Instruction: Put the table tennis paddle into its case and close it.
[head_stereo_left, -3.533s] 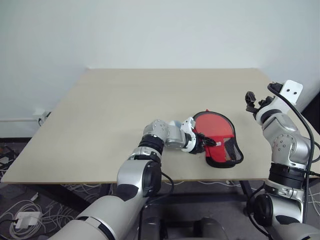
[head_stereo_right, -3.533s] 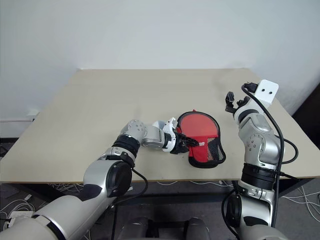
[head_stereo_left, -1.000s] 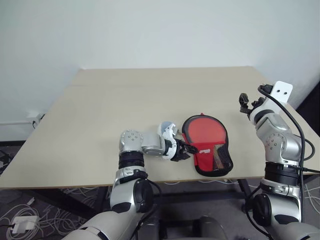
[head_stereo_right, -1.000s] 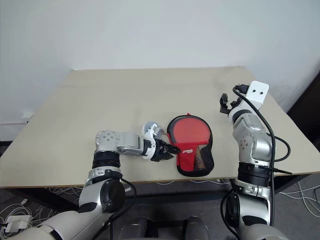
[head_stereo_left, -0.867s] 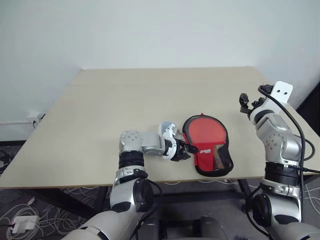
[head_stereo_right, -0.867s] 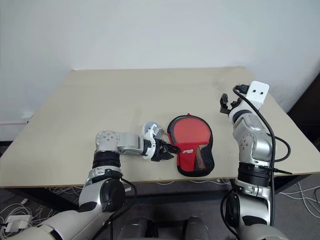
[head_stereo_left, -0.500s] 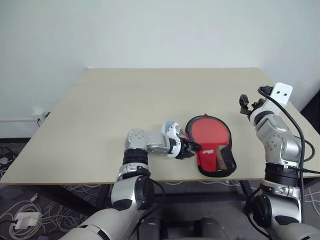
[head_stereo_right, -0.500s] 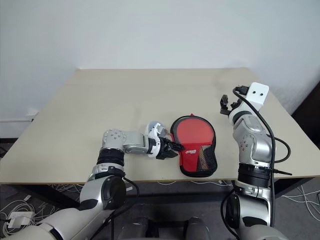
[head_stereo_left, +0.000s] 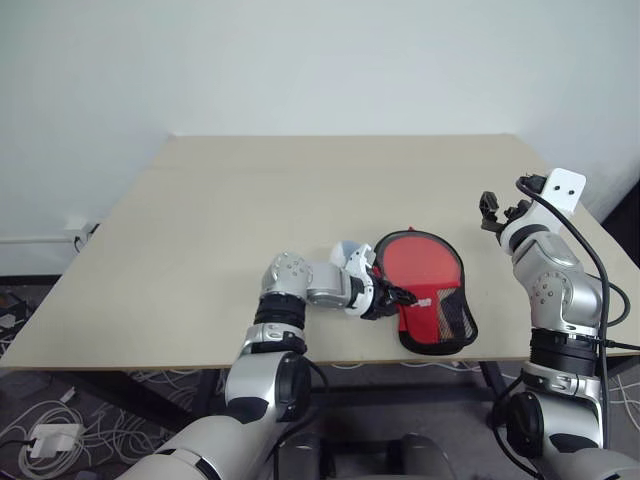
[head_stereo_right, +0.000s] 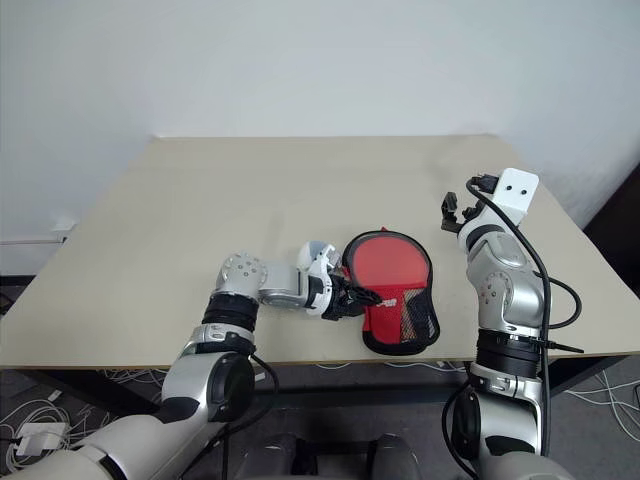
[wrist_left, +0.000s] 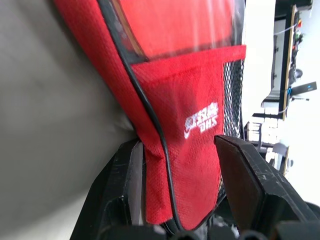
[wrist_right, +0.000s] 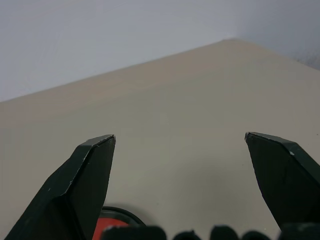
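Note:
The case (head_stereo_left: 418, 303) lies flat near the table's front edge, right of centre, black-edged with a red logo patch and a mesh part. The table tennis paddle (head_stereo_left: 420, 260) is inside it, its red face showing through the clear half. My left gripper (head_stereo_left: 395, 297) reaches in from the left, part open around the case's left edge at the red patch. In the left wrist view the red fabric (wrist_left: 190, 100) fills the gap between both black fingers (wrist_left: 125, 195). My right gripper (head_stereo_left: 490, 210) hangs open above the table's right side, away from the case, holding nothing.
The beige table (head_stereo_left: 250, 200) stretches bare to the back and left, with a white wall behind. Its front edge runs just below the case. Cables (head_stereo_left: 60, 440) lie on the floor at the lower left.
My left gripper has shifted slightly right with the case edge in it, and its forearm has swung in behind. The right arm has stayed put. The camera itself moved a little.

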